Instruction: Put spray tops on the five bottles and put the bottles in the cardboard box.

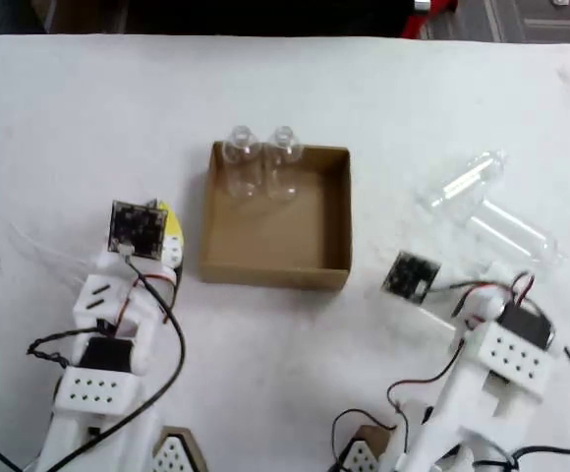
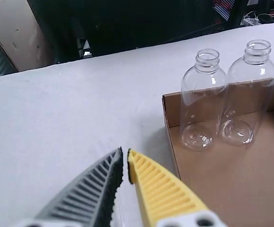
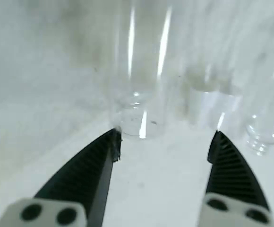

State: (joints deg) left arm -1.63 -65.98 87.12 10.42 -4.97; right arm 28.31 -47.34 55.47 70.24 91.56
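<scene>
**Entry 1. Brown open-topped cardboard box** (image 1: 275, 271). Sits mid-way across the white worktop (image 1: 88, 108), between the two arms.

**Entry 2. Two clear plastic bottles, boxed.**
- The first (image 1: 242, 165) and second (image 1: 283, 163) stand upright, side by side, in a far corner of the box on the left arm's side.
- The left wrist view shows both necks open, with no spray top on either.

**Entry 3. Clear plastic bottles, loose.**
- One (image 1: 460, 184) and another (image 1: 513, 233) lie on their sides on the worktop, well apart from the box and near the right arm.
- The right wrist view shows a bare neck (image 3: 263, 135) beside them, possibly a third bottle. The count is uncertain.

**Entry 4. Faint thin clear shapes** (image 1: 39, 258). They lie on the worktop beside the left arm and are too indistinct to name.

**Entry 5. Left tool** (image 2: 125, 155). Its grey and yellow fingers are clenched tip to tip and hold nothing. It sits low over the worktop, just beside the box's outer wall.

**Entry 6. Right tool** (image 3: 165, 139). Its black fingers are spread wide and released, and it is empty. The base of a loose bottle (image 3: 139, 116) lies ahead between the fingers, untouched.

**Status (judgement).**
- The task looks to be at an early stage.
- Two of the five bottles are in the box, but uncapped, so they likely still need tops.
- The loose bottles still need both capping and boxing.
</scene>
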